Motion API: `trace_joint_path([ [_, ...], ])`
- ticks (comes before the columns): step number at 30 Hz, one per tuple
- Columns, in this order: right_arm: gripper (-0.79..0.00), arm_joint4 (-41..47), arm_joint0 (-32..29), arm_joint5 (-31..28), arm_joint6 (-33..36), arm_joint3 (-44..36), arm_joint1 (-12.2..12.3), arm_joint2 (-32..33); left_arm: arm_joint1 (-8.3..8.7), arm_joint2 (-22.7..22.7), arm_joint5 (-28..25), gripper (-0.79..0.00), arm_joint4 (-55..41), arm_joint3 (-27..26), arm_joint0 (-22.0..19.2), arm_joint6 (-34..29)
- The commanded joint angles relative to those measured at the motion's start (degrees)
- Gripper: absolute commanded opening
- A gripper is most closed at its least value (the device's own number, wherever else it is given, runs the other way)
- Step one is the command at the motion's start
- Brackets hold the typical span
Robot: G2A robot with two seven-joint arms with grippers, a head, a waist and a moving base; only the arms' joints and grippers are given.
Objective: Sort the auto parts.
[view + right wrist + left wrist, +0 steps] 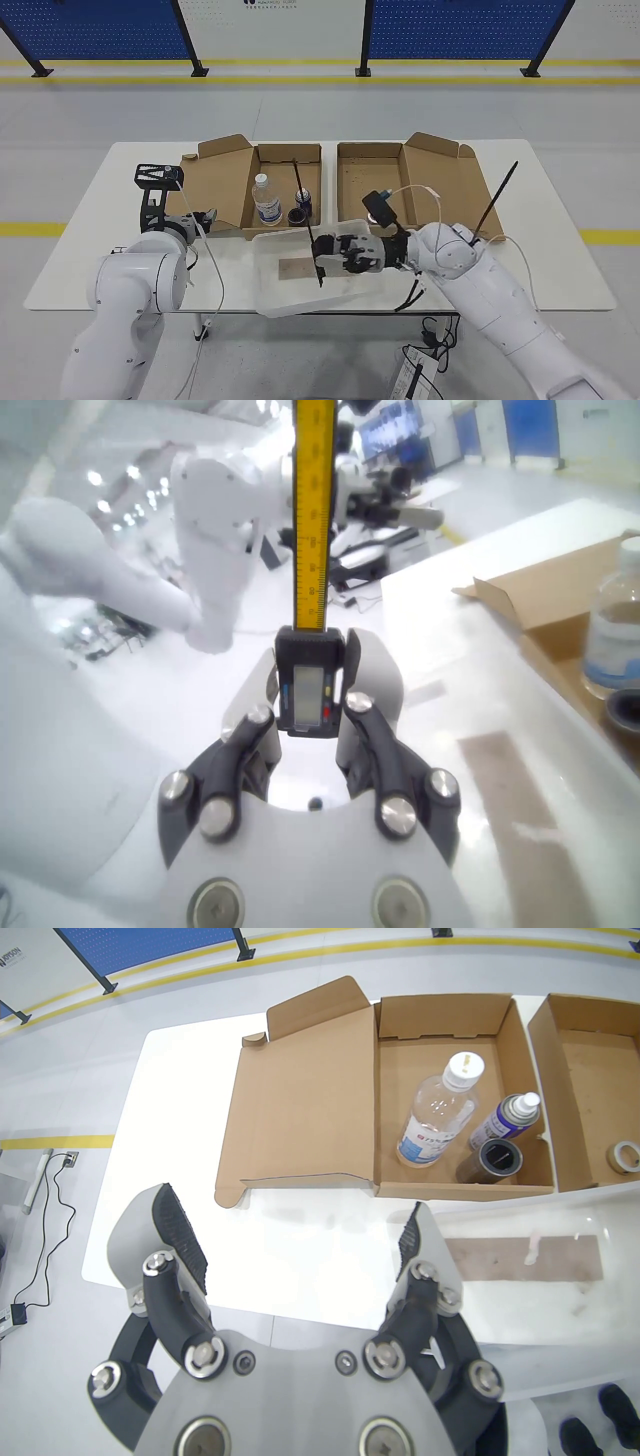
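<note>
My right gripper (pixel 312 662) is clamped on the black display head of the yellow-scaled digital caliper (pixel 313 500), held above the clear plastic tray (pixel 268 298). With that long beam sticking out, I reckon it could pivot in the pads, or clip the clear water bottle (pixel 436 1118) in the left brown cardboard box (pixel 440 1015). My left gripper (pixel 290 1215) hangs spread wide and empty over the white table (pixel 175 1128)

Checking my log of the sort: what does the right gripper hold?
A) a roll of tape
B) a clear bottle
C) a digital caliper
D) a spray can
C: the right gripper is shut on the digital caliper, whose yellow scale sticks out beyond it.
</note>
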Motion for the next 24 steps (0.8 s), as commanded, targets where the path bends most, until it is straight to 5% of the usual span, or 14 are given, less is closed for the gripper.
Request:
trace_joint_path([
  [1, -0.785, 0.64, -0.13, 0.0, 0.0, -0.12, 0.11, 0.07, 0.0, 0.0, 0.0, 0.0, 0.0, 0.0, 0.0, 0.0],
  [15, -0.785, -1.66, -0.03, 0.0, -0.28, 1.4, 0.44, 1.7, 0.0, 0.0, 0.0, 0.0, 0.0, 0.0, 0.0, 0.0],
  [21, -0.785, -12.62, 0.61, 0.59, -5.03, 3.24, 0.93, 6.26, 0.0, 0.0, 0.0, 0.0, 0.0, 0.0, 0.0, 0.0],
  [24, -0.785, -20.01, 0.63, 5.86, -7.68, 1.2, 1.2, 8.5, 0.0, 0.0, 0.0, 0.0, 0.0, 0.0, 0.0, 0.0],
])
